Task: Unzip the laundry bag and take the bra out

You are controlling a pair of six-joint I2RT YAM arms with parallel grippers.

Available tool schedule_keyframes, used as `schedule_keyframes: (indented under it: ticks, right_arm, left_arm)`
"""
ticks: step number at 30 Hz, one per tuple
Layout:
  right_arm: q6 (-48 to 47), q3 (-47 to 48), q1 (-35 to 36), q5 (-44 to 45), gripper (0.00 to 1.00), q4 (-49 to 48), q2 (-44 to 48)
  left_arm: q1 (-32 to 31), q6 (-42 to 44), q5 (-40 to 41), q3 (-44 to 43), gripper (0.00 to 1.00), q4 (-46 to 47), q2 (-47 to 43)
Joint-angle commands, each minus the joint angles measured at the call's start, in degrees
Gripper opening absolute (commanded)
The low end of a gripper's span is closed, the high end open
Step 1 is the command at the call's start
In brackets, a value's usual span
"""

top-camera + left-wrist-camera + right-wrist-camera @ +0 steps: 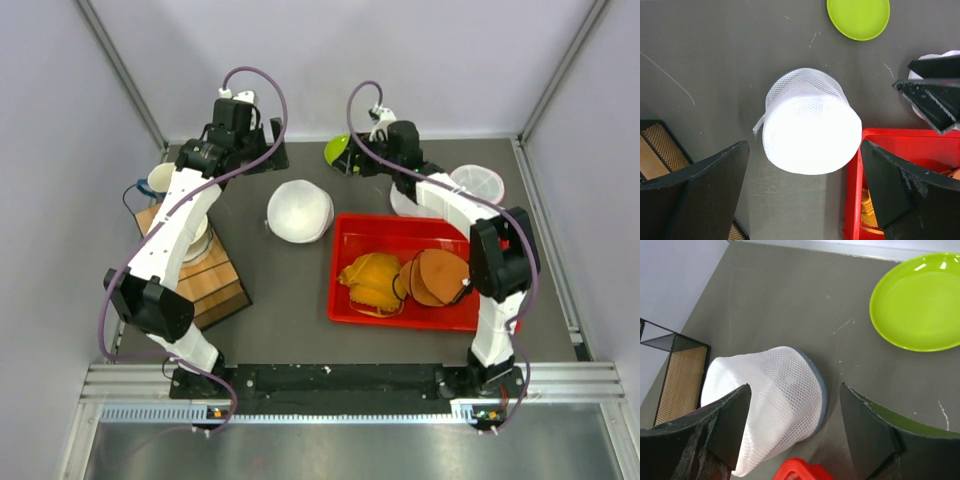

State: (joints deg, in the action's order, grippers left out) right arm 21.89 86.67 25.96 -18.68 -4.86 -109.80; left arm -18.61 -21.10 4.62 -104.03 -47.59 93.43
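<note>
The white mesh laundry bag [300, 210] stands as a short round drum on the dark table, left of the red tray [345, 300]. The bag [810, 127] shows no opening, and its contents are hidden. An orange lacy bra [372, 280] and a brown bra [435, 275] lie in the tray. My left gripper [805, 145] hangs open high above the bag, nothing between its fingers. My right gripper [795, 386] is open too, up at the far side by the green plate, holding nothing.
A lime green plate [338, 150] lies at the far edge under the right wrist. A wooden box with a black wire rack [205, 275] and a white cup [160, 180] stand at the left. A white round container [478, 183] sits behind the tray.
</note>
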Motion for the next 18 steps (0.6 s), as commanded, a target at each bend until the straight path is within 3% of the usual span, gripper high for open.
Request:
schedule_keyframes:
  ticks: [1,4,7,11,14,16,18]
  right_arm:
    - [0.3,3.5,-0.4,-9.2,0.75,4.4,-3.3]
    - [1.0,-0.7,-0.4,-17.1,0.84,-0.6,-2.8]
    - [2.5,-4.4,0.5,-22.4,0.86,-4.9,-1.4]
    - [2.5,-6.7,3.5,-21.1,0.87,-5.4,0.6]
    - [1.2,-3.5,6.0,-18.7,0.79,-0.9,-2.2]
    - [1.6,-1.9,6.6,-18.3,0.46,0.2,-4.4]
    - [2.1,1.2,6.7,-18.1,0.00,1.1,-4.9]
  left_arm:
    - [0.2,-0.3,-1.3,0.0,0.99,2.3,-1.2]
    - [0.2,-0.3,-2.2,0.1,0.99,2.2,-1.1]
    - [0.2,-0.1,-2.0,1.2,0.99,2.3,-1.8]
    - [0.2,0.0,-1.4,1.5,0.99,2.1,-2.3]
    - [0.2,-0.4,-0.1,2.9,0.99,2.9,-3.8]
    - [0.2,-0.6,0.4,3.7,0.99,3.7,-5.2]
    - [0.2,-0.5,0.4,4.0,0.99,3.6,-6.0]
